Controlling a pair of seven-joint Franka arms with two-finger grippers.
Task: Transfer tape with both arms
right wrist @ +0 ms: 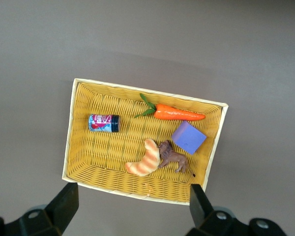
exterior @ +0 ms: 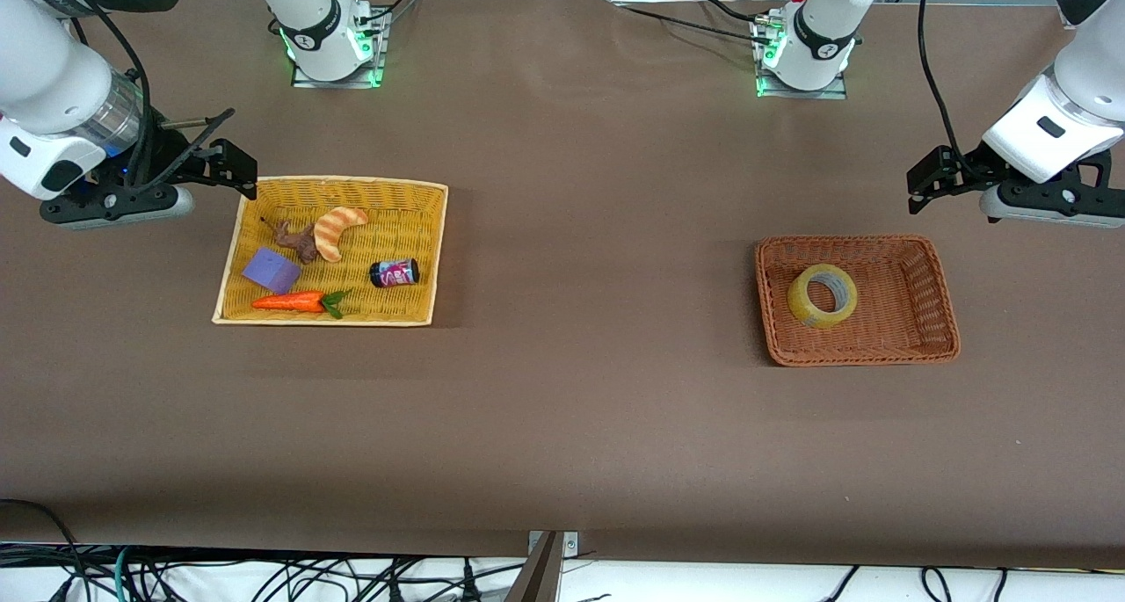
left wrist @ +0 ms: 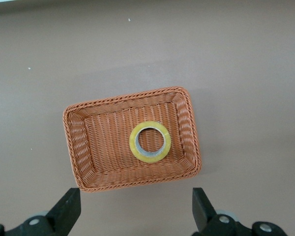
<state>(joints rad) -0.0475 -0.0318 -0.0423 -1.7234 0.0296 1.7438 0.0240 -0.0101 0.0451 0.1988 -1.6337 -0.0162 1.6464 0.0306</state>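
The tape (exterior: 802,303), a yellowish roll with a grey core, lies tilted in a shallow orange-brown wicker basket (exterior: 857,359) toward the left arm's end of the table. My left gripper (exterior: 925,184) hangs open and empty over bare table just off that basket. In the left wrist view the tape (left wrist: 132,142) sits in the basket (left wrist: 132,184), well apart from the open left gripper (left wrist: 136,204). My right gripper (exterior: 237,171) hangs open and empty by a corner of the yellow basket (exterior: 325,322). The right wrist view shows the right gripper (right wrist: 132,199) just off the yellow basket's rim (right wrist: 137,193).
The yellow basket holds a striped croissant (exterior: 338,230), a brown toy animal (exterior: 299,240), a purple block (exterior: 271,271), a carrot (exterior: 294,301) and a small can (exterior: 395,273). Brown tabletop stretches between the two baskets. Both arm bases stand along the table's edge farthest from the front camera.
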